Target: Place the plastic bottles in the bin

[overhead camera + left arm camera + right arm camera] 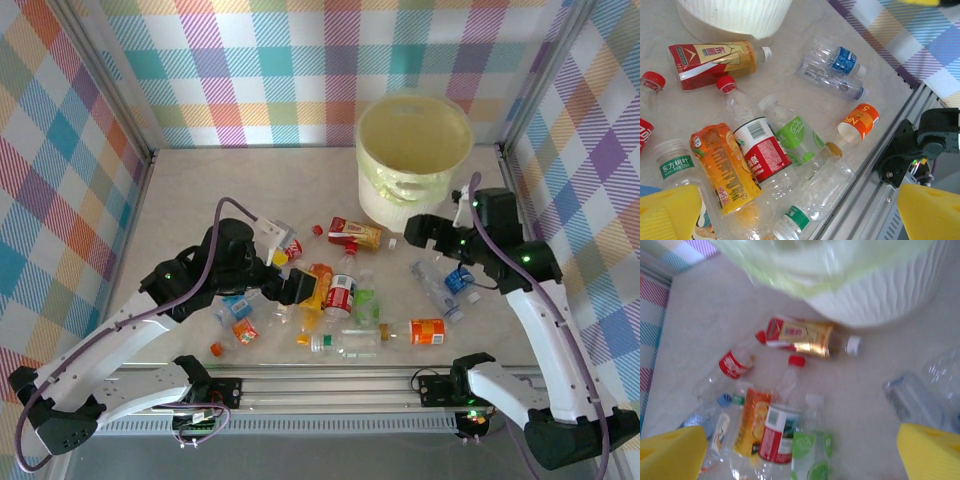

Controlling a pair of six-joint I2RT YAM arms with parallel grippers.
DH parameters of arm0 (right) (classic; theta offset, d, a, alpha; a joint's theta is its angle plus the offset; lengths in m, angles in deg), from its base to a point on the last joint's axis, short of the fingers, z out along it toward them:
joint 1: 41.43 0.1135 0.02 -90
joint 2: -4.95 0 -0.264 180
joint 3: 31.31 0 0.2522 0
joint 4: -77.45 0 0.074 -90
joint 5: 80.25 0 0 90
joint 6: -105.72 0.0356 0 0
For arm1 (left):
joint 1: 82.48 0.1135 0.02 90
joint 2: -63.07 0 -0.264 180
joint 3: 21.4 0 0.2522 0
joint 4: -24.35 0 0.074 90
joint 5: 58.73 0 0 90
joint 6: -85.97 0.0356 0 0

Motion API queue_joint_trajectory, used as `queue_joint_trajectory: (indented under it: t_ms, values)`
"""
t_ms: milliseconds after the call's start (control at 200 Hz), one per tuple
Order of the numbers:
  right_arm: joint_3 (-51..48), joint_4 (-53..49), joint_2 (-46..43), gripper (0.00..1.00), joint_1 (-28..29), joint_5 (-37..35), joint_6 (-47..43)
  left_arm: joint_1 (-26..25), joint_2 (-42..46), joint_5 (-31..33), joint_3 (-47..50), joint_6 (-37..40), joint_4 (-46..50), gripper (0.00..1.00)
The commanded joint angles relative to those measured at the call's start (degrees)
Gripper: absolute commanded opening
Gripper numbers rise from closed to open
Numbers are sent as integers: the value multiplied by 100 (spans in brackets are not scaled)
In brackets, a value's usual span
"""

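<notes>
Both hands are wide open and hold nothing. The left hand (290,288) hangs over the middle of the plastic bottles (340,300), with its yellow pads (670,212) far apart. The right hand (412,228) is up just beside the near side of the bin (385,200), and its yellow pads (930,450) are far apart too.

All the bottles I can see lie on the table (200,190), in front of the bin. Under the left hand an orange juice bottle (725,170) lies touching a bottle with a red label and red cap (762,152). A bottle with a green label (795,137) lies right beside that one. A clear bottle with a small green label (676,167) is on the other side of the juice bottle. A red and gold tea bottle (715,62) lies close to the bin, with its white cap pointing away from the pile. Off to the right are a clear bottle with a blue label (842,60) and a bottle with an orange label (857,122), near the metal rail (330,385) at the table's near edge. Another bottle with a red label and red cap (318,229) sits by the tea bottle.

The big pale-yellow bin stands at the back of the table, near the checked wall (280,70). It has a thin see-through liner (415,130) inside.
</notes>
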Motion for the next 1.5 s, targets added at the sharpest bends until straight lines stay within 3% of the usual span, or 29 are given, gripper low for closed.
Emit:
queue_joint_trajectory:
  t_ms: [0,115,275,545,685,1495]
  values:
    - [-411,-287,-56,90,270,76,498,-85,160,-178,-30,314,191,100]
    - [-821,-317,133,86,693,-120,853,-87,206,-134,37,413,221,100]
    - [-1083,-365,468,89,1494,-729,1309,-83,170,-117,100,445,214,100]
    - [-1570,180,830,94,2201,-542,1857,-87,165,-69,217,517,289,100]
    - [-1797,459,993,87,2504,-640,2069,-88,252,-98,332,541,217,100]
    - [-2205,2046,2616,76,3098,-800,2290,-80,312,-37,486,357,21,100]
